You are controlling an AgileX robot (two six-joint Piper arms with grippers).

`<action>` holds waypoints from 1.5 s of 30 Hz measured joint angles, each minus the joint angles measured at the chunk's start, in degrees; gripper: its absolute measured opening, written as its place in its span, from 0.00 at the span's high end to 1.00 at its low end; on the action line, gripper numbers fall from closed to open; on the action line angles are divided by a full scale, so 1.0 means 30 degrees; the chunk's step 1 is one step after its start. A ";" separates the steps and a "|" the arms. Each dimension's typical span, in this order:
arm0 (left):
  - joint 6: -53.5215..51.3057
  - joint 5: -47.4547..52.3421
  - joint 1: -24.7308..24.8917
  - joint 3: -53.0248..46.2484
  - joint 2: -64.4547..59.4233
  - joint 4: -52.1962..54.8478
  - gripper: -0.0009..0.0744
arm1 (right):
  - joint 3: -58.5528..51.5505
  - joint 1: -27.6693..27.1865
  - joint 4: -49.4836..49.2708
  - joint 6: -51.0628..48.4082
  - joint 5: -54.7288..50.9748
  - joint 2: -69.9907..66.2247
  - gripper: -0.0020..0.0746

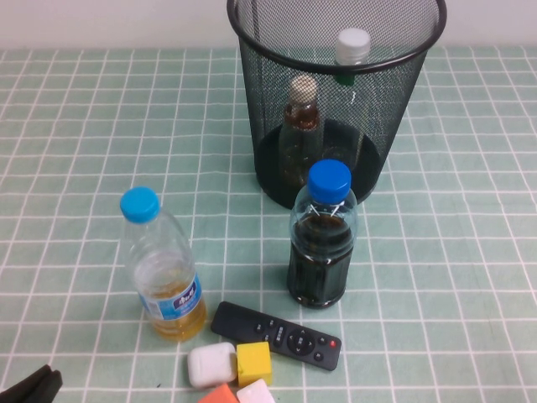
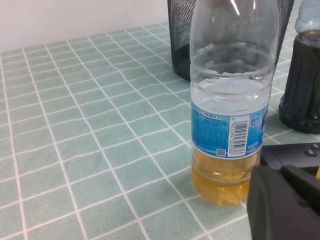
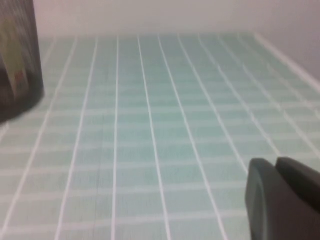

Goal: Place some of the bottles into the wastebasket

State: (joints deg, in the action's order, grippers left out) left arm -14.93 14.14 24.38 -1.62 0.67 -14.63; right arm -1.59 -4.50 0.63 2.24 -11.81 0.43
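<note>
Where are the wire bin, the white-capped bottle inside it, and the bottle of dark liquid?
wastebasket (image 1: 390, 126), high view, on its mesh wall.
white-capped bottle (image 1: 353, 42), high view, on its cap.
dark-liquid bottle (image 1: 320, 260), high view, on its body.

Wastebasket (image 1: 336, 92): black wire mesh, matt, holding two clear glossy plastic bottles (image 1: 304, 126). Just beyond the left claw (image 2: 285, 202), of matt black plastic, stood a transparent smooth yellow-liquid bottle (image 2: 227, 115) with a glossy printed label. Right claw (image 3: 282, 197): matt dark plastic, low over the surface (image 3: 165, 125), a smooth checked covering.
</note>
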 joint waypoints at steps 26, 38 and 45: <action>0.0000 0.0000 0.0000 0.0000 0.0000 0.0011 0.99 | 0.0000 -0.0081 0.0065 0.0000 -0.3029 0.0000 0.98; 0.0580 -0.3912 -0.1920 0.0000 0.0000 0.1337 0.99 | 0.0000 -0.0081 0.0065 0.0000 -0.3029 0.0000 0.98; 0.5227 -0.2677 -0.5012 0.0000 0.0000 0.5041 0.99 | 0.0000 -0.0081 0.0065 0.0000 -0.3064 0.0000 0.98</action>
State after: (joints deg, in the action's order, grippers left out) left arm 0.75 6.11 9.35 -1.62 0.67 0.50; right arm -1.59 -4.74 0.82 2.24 -21.01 0.43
